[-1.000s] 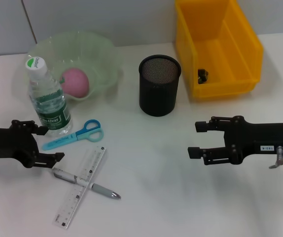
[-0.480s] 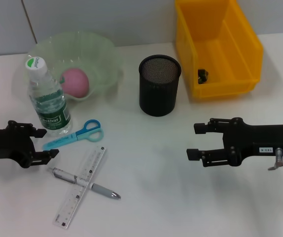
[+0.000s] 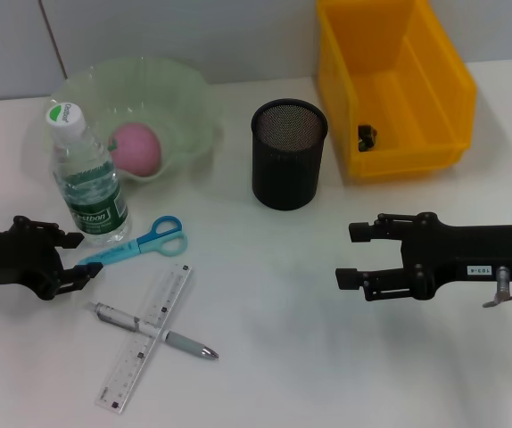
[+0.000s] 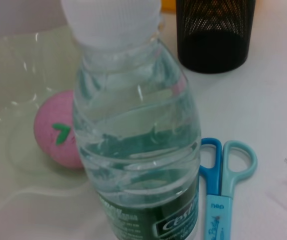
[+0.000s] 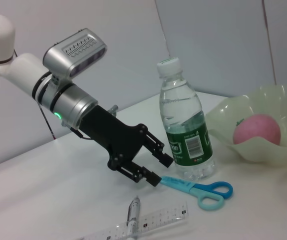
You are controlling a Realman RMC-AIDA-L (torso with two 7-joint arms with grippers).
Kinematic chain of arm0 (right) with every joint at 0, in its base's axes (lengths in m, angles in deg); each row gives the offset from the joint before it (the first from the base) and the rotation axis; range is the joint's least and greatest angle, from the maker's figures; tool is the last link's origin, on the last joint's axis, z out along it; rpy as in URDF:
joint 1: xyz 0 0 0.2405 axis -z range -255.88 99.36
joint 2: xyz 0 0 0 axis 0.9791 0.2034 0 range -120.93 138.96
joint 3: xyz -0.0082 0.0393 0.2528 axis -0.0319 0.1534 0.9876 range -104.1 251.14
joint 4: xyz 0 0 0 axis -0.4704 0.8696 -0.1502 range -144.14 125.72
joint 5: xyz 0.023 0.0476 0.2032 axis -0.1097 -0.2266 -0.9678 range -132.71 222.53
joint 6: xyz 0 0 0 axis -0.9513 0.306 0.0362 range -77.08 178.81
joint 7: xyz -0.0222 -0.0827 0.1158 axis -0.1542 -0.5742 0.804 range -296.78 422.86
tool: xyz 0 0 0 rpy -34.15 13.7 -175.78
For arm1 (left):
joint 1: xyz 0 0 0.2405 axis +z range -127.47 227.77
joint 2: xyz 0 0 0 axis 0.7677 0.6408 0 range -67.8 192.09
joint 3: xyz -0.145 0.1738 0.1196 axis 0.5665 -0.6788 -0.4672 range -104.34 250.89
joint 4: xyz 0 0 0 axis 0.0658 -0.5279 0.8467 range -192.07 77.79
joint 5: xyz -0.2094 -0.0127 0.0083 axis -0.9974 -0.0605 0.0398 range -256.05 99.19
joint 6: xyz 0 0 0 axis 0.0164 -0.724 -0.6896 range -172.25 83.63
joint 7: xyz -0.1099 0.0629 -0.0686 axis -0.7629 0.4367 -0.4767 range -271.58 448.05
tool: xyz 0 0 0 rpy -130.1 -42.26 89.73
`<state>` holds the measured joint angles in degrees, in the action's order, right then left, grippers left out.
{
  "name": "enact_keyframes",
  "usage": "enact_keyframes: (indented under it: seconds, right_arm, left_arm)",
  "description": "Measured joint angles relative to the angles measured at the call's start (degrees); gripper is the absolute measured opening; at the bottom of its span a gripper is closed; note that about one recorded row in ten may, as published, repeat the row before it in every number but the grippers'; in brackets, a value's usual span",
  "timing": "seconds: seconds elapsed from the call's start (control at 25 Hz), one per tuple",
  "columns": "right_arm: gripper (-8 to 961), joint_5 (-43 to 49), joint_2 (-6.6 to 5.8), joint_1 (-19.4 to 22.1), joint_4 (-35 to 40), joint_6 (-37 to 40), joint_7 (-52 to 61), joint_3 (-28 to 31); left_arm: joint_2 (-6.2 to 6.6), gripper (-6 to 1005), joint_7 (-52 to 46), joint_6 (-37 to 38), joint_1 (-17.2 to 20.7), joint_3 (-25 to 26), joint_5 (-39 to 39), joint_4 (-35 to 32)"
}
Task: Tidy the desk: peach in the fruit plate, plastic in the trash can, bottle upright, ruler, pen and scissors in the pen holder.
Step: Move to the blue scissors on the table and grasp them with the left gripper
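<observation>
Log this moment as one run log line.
left gripper open by scissors | right gripper open, idle | bottle upright

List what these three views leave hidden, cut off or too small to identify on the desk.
- Small dark item in the yellow bin, head view: too small to identify.
- Pen holder contents, head view: dark mesh hides the inside.
- Bottle base, left wrist view: cut off by the edge.
- Scissors tips, right wrist view: behind the left hand.

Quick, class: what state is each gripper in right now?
Left gripper: open, holding nothing, beside the scissors.
Right gripper: open, holding nothing, over the table.
</observation>
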<state>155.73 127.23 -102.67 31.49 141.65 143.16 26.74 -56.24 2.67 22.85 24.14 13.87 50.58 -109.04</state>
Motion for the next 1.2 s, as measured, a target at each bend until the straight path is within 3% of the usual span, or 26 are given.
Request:
enact_keyframes:
  seconds: [0.08,0.24,0.88,1.2]
  right_arm:
    - [815,0.0,0.0,-0.03,0.0,0.0,0.01,-0.01]
    - [815,0.0,0.0,-0.11,0.0,0.0,0.02,-0.07]
    - [815,0.0,-0.14,-0.21,0.0,-0.14,0.04,-0.07]
    - [815,0.0,-0.28,-0.21,0.0,-0.29,0.04,-0.07]
  left_arm:
    - [0.03,616,0.01,-0.29,-0.24,0.0,0.0,0.63]
    - [0.15,494,0.04,-0.66,-1.09,-0.01,0.04,2.11]
    - [0.63,502,-0.02,-0.98,-3.37,2.03,0.38,5.69]
    - [2.14,491,-0.68,-0.26,-4.78,2.09,0.31,8.35]
